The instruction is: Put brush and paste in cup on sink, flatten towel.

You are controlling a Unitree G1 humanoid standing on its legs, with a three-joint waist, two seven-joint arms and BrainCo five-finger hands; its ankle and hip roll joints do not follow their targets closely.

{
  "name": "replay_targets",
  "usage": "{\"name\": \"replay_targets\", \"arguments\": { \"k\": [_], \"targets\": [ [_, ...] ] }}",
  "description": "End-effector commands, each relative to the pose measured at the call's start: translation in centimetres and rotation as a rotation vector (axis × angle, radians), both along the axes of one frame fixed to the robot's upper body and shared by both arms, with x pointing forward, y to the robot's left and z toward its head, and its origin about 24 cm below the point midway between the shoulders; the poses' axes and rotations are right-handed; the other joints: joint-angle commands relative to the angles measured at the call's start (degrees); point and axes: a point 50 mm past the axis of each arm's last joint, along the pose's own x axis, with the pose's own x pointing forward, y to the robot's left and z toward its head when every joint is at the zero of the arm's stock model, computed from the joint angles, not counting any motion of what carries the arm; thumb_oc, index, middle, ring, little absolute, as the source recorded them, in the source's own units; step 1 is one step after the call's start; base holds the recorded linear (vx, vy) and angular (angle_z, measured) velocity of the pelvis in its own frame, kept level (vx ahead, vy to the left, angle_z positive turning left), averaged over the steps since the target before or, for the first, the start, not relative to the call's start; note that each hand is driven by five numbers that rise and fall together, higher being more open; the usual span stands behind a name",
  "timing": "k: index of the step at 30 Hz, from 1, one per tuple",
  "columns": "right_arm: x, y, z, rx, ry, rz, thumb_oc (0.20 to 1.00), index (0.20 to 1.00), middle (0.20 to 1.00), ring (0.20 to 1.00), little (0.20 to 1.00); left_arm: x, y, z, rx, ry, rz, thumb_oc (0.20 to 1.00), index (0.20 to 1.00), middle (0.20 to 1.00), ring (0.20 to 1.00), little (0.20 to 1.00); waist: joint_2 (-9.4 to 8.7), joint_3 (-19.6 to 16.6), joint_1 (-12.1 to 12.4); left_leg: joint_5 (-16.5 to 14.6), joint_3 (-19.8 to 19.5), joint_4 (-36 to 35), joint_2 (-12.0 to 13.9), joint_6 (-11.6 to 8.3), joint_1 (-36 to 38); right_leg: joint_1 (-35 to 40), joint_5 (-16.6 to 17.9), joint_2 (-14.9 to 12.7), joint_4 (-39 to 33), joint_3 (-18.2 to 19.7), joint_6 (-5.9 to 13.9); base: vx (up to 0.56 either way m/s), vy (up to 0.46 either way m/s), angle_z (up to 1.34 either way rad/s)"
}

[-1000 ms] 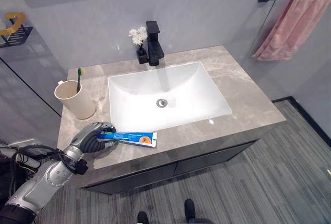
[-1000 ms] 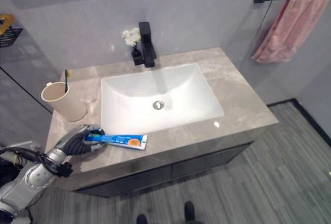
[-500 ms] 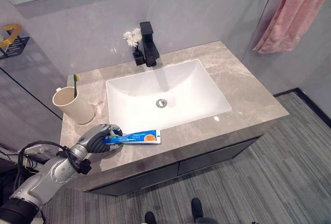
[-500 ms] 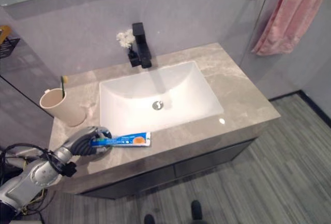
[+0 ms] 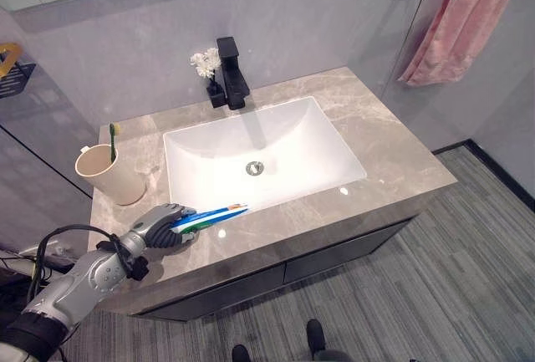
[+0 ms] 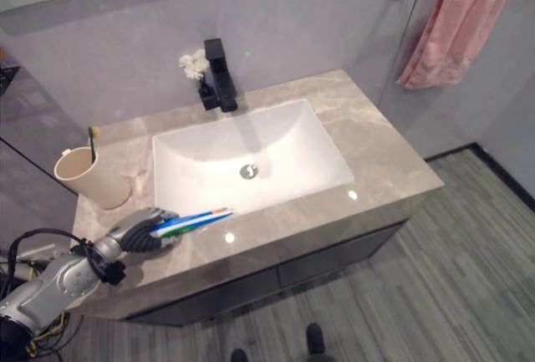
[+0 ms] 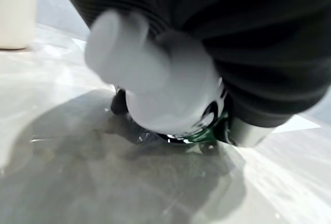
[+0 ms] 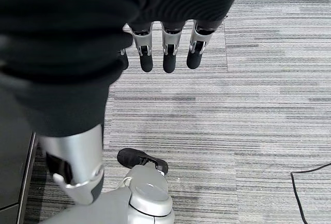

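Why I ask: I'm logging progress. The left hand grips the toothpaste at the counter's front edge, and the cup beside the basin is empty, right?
Not quite: the cup already holds a toothbrush, as the left eye view shows. The left hand does grip the toothpaste at the counter's front edge.

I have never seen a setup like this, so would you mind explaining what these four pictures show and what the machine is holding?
This is a humanoid robot at a bathroom sink. Two pictures come from cameras in its head, looking down; the other two sit on its wrists. On the stone counter stand a beige cup with a toothbrush in it, a black tap and a small vase of flowers. The left hand is curled round one end of a blue toothpaste tube at the front edge. A pink towel hangs bunched on a wall bar. The right hand hangs open over the carpet.
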Motion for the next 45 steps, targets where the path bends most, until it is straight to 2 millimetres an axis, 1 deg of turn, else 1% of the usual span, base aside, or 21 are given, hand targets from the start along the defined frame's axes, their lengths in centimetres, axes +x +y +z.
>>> {"name": "replay_targets", "arguments": {
  "k": [1, 5, 10, 12, 15, 16, 20, 21, 24, 29, 31, 32, 33, 35, 37, 38, 40, 41, 43, 44, 45],
  "targets": [
    [1.5, -0.7, 0.3, -0.016, -0.035, -0.016, 1.000, 1.000, 1.000, 1.000, 1.000, -5.7, -0.5, -7.5, 0.129, 0.406, -0.092, 0.200, 0.200, 0.200, 0.200, 0.200, -2.14, 1.38, -0.97, -3.65, -1.82, 0.72, -0.15, 0.00, 2.14, 1.38, 0.52, -3.21, 0.58, -2.34, 4.65, 0.01, -0.015, -0.03],
    [1.2, -0.6, 0.2, -0.016, -0.021, -0.031, 1.000, 1.000, 1.000, 1.000, 1.000, -5.4, -0.6, -7.4, 0.121, 0.383, -0.081, 0.200, 0.200, 0.200, 0.200, 0.200, -2.22, 0.16, -0.60, -3.58, -2.31, 0.72, 0.04, -0.06, 2.74, 2.52, 0.25, -3.26, 0.58, -3.00, 4.56, 0.00, -0.005, -0.01],
    [0.7, -0.5, 0.0, -0.016, -0.003, -0.066, 1.000, 1.000, 1.000, 1.000, 1.000, -3.7, -0.4, -4.6, 0.113, 0.234, -0.067, 0.200, 0.200, 0.200, 0.200, 0.200, -2.22, -1.28, 0.02, -3.35, -3.60, 0.72, 0.05, -0.17, 3.33, 4.20, -0.23, -3.38, 0.58, -4.28, 4.32, 0.00, -0.011, 0.04],
    [0.5, -0.3, -0.2, -0.011, 0.000, -0.103, 1.000, 1.000, 1.000, 1.000, 1.000, -2.0, 0.1, -1.2, 0.142, 0.042, -0.057, 0.200, 0.200, 0.200, 0.200, 0.200, -2.21, -2.22, 0.70, -3.10, -4.37, 0.72, 0.02, -0.29, 3.49, 5.02, -0.39, -3.53, 0.58, -4.97, 4.10, -0.03, -0.026, 0.14],
    [0.7, -0.2, -0.2, -0.009, -0.012, -0.135, 1.000, 1.000, 1.000, 1.000, 1.000, -1.0, 0.4, 1.1, 0.166, -0.087, -0.046, 0.200, 0.200, 0.200, 0.200, 0.200, -2.40, -2.65, 0.83, -2.97, -4.83, 0.72, 0.06, -0.37, 3.57, 5.55, -0.60, -3.61, 0.58, -5.50, 4.00, -0.02, -0.021, 0.16],
    [0.7, -0.4, -0.1, -0.004, -0.033, -0.194, 1.000, 1.000, 1.000, 1.000, 1.000, -0.2, 0.5, 3.6, 0.159, -0.222, -0.030, 0.200, 0.200, 0.200, 0.200, 0.200, -2.52, -3.18, 1.06, -2.86, -5.31, 0.72, 0.03, -0.43, 3.62, 5.94, -0.77, -3.70, 0.58, -5.96, 3.94, -0.02, -0.010, 0.11],
    [1.5, -1.0, 0.3, -0.007, -0.097, -0.271, 1.000, 1.000, 1.000, 1.000, 1.000, 0.2, 0.4, 6.5, 0.141, -0.381, -0.017, 0.200, 0.200, 0.200, 0.200, 0.200, -2.79, -3.61, 0.98, -2.76, -5.75, 0.72, 0.00, -0.51, 3.77, 6.37, -0.86, -3.85, 0.58, -6.33, 3.87, -0.02, -0.013, 0.16],
    [2.4, -2.3, 1.0, -0.019, -0.195, -0.397, 1.000, 1.000, 1.000, 1.000, 1.000, 0.7, 0.0, 9.4, 0.101, -0.547, -0.006, 0.200, 0.200, 0.200, 0.200, 0.200, -3.13, -4.24, 0.68, -2.68, -6.19, 0.72, -0.12, -0.55, 3.81, 6.80, -0.86, -3.97, 0.58, -6.64, 3.84, -0.03, -0.010, 0.10],
    [3.1, -3.6, 1.9, -0.043, -0.270, -0.468, 1.000, 1.000, 1.000, 1.000, 1.000, 0.9, -0.2, 11.0, 0.074, -0.639, 0.002, 0.200, 0.200, 0.200, 0.200, 0.200, -3.34, -4.67, 0.30, -2.56, -6.60, 0.72, -0.18, -0.66, 3.69, 6.98, -0.85, -4.09, 0.58, -7.02, 3.84, -0.03, -0.011, 0.08],
    [4.5, -8.1, 5.5, -0.176, -0.470, -0.585, 1.000, 1.000, 1.000, 1.000, 1.000, 1.1, -1.7, 14.6, -0.025, -0.854, -0.019, 0.200, 0.200, 0.200, 0.200, 0.200, -4.01, -5.67, -0.67, -2.29, -7.44, 0.72, -0.07, -0.88, 3.14, 7.27, -0.83, -4.22, 0.62, -7.97, 3.76, -0.02, -0.016, 0.13],
    [7.2, -11.2, 10.3, -0.322, -0.699, -0.554, 1.000, 1.000, 1.000, 1.000, 1.000, 1.0, -2.5, 16.2, -0.098, -0.973, -0.018, 0.200, 0.200, 0.200, 0.200, 0.200, -4.23, -6.06, -1.77, -1.98, -7.68, 0.72, 0.00, -0.86, 2.98, 7.39, -0.58, -4.28, 0.80, -8.30, 3.61, -0.02, -0.015, 0.12],
    [7.1, -11.2, 10.3, -0.324, -0.698, -0.556, 1.000, 1.000, 1.000, 1.000, 1.000, 1.0, -2.5, 16.2, -0.100, -0.973, -0.019, 0.200, 0.200, 0.200, 0.200, 0.200, -4.13, -6.19, -1.71, -2.29, -7.82, 0.72, 0.02, -0.90, 3.01, 7.49, -0.79, -4.26, 0.69, -8.27, 3.70, -0.01, -0.002, 0.12],
    [11.0, -11.2, 16.5, -0.445, -0.998, -0.402, 1.000, 1.000, 1.000, 1.000, 1.000, 0.7, -2.6, 17.1, -0.134, -1.054, 0.003, 0.200, 0.200, 0.200, 0.200, 0.200, -3.85, -6.55, -2.66, -2.31, -7.84, 0.72, 0.09, -0.85, 2.96, 7.44, -0.86, -4.22, 0.75, -8.21, 3.66, 0.02, 0.009, 0.05],
    [13.3, -10.5, 23.1, -0.613, -1.277, -0.259, 1.000, 1.000, 1.000, 1.000, 1.000, 0.5, -3.7, 18.2, -0.163, -1.129, -0.034, 0.200, 0.200, 0.200, 0.200, 0.200, -3.65, -7.54, -3.58, -2.42, -7.83, 0.72, 0.26, -0.67, 2.99, 7.37, -1.00, -4.19, 0.77, -8.00, 3.52, 0.00, 0.000, 0.00],
    [15.3, -9.1, 26.8, -0.662, -1.429, -0.153, 1.000, 1.000, 1.000, 1.000, 1.000, 0.7, -4.5, 18.9, -0.166, -1.153, -0.063, 0.200, 0.200, 0.200, 0.200, 0.200, -3.51, -7.80, -3.42, -2.44, -7.78, 0.72, 0.30, -0.52, 3.00, 7.31, -1.04, -4.11, 0.82, -7.82, 3.43, -0.03, -0.009, -0.02],
    [17.8, -6.5, 31.5, -0.657, -1.583, 0.081, 1.000, 1.000, 1.000, 1.000, 1.000, 0.6, -5.6, 19.9, -0.123, -1.174, -0.143, 0.200, 0.200, 0.200, 0.200, 0.200, -3.63, -7.92, -2.91, -2.08, -7.41, 0.72, 0.41, -0.42, 3.21, 7.17, -0.84, -4.00, 1.06, -7.54, 3.27, -0.04, -0.018, -0.06],
    [18.6, -5.7, 32.4, -0.632, -1.620, 0.125, 1.000, 1.000, 1.000, 1.000, 1.000, 0.6, -6.0, 20.4, -0.112, -1.186, -0.165, 0.200, 0.200, 0.200, 0.200, 0.200, -3.61, -8.06, -2.78, -2.33, -7.31, 0.72, 0.44, -0.44, 3.29, 7.21, -0.99, -3.94, 0.89, -7.29, 3.31, -0.02, -0.012, -0.06],
    [20.7, -2.0, 35.1, -0.501, -1.729, 0.327, 1.000, 1.000, 1.000, 1.000, 1.000, 0.6, -6.6, 20.8, -0.104, -1.183, -0.207, 0.200, 0.200, 0.200, 0.200, 0.200, -3.74, -8.25, -2.21, -2.19, -6.96, 0.72, 0.43, -0.43, 3.52, 7.11, -0.96, -3.84, 0.89, -6.71, 3.19, -0.05, -0.014, -0.09],
    [22.0, 2.5, 36.9, -0.280, -1.806, 0.550, 1.000, 1.000, 1.000, 1.000, 1.000, 0.7, -6.9, 21.1, -0.117, -1.180, -0.224, 0.200, 0.200, 0.200, 0.200, 0.200, -3.87, -8.29, -1.61, -1.98, -6.35, 0.72, 0.45, -0.45, 3.79, 7.01, -0.80, -3.74, 0.91, -6.29, 3.12, -0.05, -0.017, -0.19],
    [23.0, 6.4, 37.8, -0.041, -1.820, 0.727, 1.000, 1.000, 1.000, 1.000, 1.000, 0.7, -7.7, 21.1, -0.161, -1.161, -0.258, 0.200, 0.200, 0.200, 0.200, 0.200, -4.02, -8.57, -0.89, -1.83, -6.08, 0.72, 0.53, -0.53, 3.97, 7.04, -0.77, -3.67, 0.91, -6.00, 3.01, -0.03, -0.017, -0.17],
    [23.2, 7.5, 38.1, 0.038, -1.834, 0.757, 1.000, 1.000, 1.000, 1.000, 1.000, 0.8, -8.0, 21.0, -0.176, -1.151, -0.272, 0.200, 0.200, 0.200, 0.200, 0.200, -4.10, -8.70, -0.46, -1.74, -6.07, 0.72, 0.57, -0.54, 4.04, 7.12, -0.77, -3.68, 0.92, -6.06, 2.98, -0.03, -0.016, -0.09]
  ]
}}
